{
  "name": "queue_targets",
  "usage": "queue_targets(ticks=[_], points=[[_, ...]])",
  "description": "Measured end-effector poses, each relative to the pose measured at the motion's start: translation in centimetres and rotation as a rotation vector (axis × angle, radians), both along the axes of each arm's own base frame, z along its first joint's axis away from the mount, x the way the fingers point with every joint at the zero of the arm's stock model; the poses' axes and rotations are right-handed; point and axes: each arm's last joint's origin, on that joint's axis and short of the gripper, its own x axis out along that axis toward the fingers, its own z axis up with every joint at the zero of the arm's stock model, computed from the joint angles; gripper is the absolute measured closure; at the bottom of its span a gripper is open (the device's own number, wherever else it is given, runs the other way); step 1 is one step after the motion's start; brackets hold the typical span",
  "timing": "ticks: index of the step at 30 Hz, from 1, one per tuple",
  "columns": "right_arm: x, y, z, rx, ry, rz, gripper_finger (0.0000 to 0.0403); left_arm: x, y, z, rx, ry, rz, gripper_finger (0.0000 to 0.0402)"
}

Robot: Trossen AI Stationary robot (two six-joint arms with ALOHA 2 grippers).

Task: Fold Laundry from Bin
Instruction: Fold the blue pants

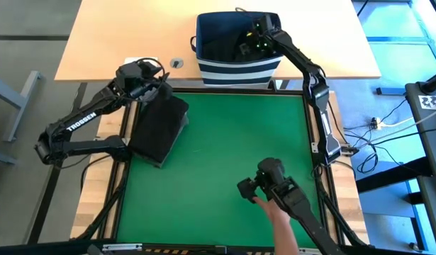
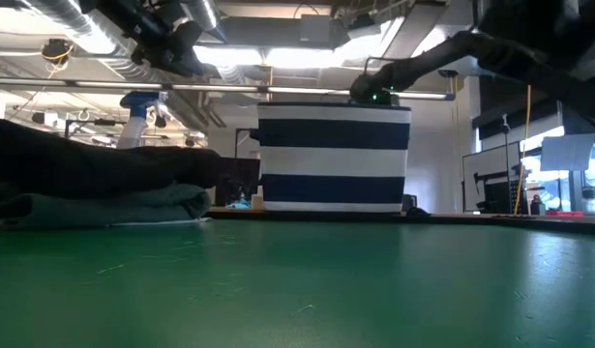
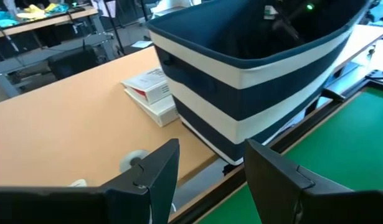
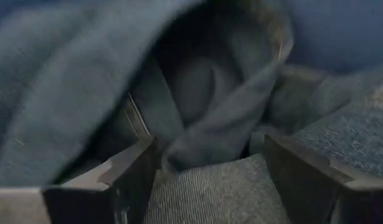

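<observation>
Green table (image 1: pixel 225 163); right hand (image 4: pixel 207 163) inside bin (image 1: pixel 235 67), spread wide, grey laundry (image 4: pixel 216 193) between fingers.

You see the navy, white-striped bin (image 1: pixel 238 64) upright at the frame's upper centre with rumpled grey cloth (image 4: pixel 241 143) inside, and folded dark garments (image 1: pixel 159 127) stacked at left.

The bin (image 1: pixel 238 65) stands on the wooden table just behind the far edge of the mat (image 1: pixel 225 170), right of centre. A stack of folded laundry (image 1: pixel 159 127) lies on the mat to the bin's front left, with the left gripper (image 1: pixel 148 83) above its far end. The right gripper (image 1: pixel 259 39) reaches down inside the bin, among cloth (image 4: pixel 197 112), and two small boxes (image 3: pixel 152 94) lie stacked on the table behind the bin.
</observation>
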Motion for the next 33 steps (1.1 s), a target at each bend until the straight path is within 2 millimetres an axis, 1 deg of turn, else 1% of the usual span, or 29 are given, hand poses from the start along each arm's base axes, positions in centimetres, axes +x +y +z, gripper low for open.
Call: queue_targets(ticks=[6, 11, 13, 15, 17, 20, 23, 25, 26, 27, 30, 32, 33], points=[[-0.1, 0.2, -2.6, 0.128, 0.086, 0.032, 0.0123, -0.5, 0.4, 0.0, -0.003, 0.005, 0.031, 0.0226], [-0.1, 0.4, -2.9, 0.126, 0.131, 0.079, 0.0139, -0.7, 0.6, 0.0, -0.003, 0.006, 0.046, 0.0226], [-0.1, 0.2, -3.3, 0.118, 0.149, 0.075, 0.0149, -0.8, 0.7, 0.0, -0.003, 0.006, 0.050, 0.0226], [0.0, -0.1, -4.2, 0.122, 0.173, 0.066, 0.0163, -0.8, 0.7, 0.0, -0.003, 0.006, 0.052, 0.0226], [0.2, -0.3, -5.2, 0.136, 0.194, 0.069, 0.0184, -0.8, 0.7, 0.0, -0.002, 0.005, 0.052, 0.0226], [0.3, -0.5, -6.3, 0.141, 0.220, 0.082, 0.0228, -0.8, 0.7, 0.0, -0.002, 0.005, 0.052, 0.0226], [0.4, -0.7, -7.0, 0.128, 0.248, 0.091, 0.0287, -0.8, 0.7, 0.0, -0.002, 0.005, 0.052, 0.0226], [0.5, -0.9, -7.6, 0.116, 0.270, 0.091, 0.0334, -0.8, 0.7, 0.0, -0.002, 0.005, 0.052, 0.0226], [0.5, -1.0, -7.6, 0.111, 0.274, 0.092, 0.0359, -0.8, 0.7, 0.0, -0.003, 0.005, 0.052, 0.0226], [0.6, -1.0, -7.6, 0.102, 0.273, 0.093, 0.0375, -0.8, 0.7, 0.0, -0.002, 0.005, 0.052, 0.0226], [0.7, -1.3, -7.1, 0.060, 0.248, 0.088, 0.0377, -0.8, 0.7, 0.0, -0.002, 0.005, 0.053, 0.0226], [0.9, -1.7, -6.1, 0.005, 0.216, 0.081, 0.0374, -0.8, 0.7, 0.0, -0.001, 0.005, 0.054, 0.0226], [1.0, -1.8, -5.3, -0.039, 0.189, 0.078, 0.0376, -0.8, 0.7, 0.0, 0.002, 0.002, 0.054, 0.0226]])
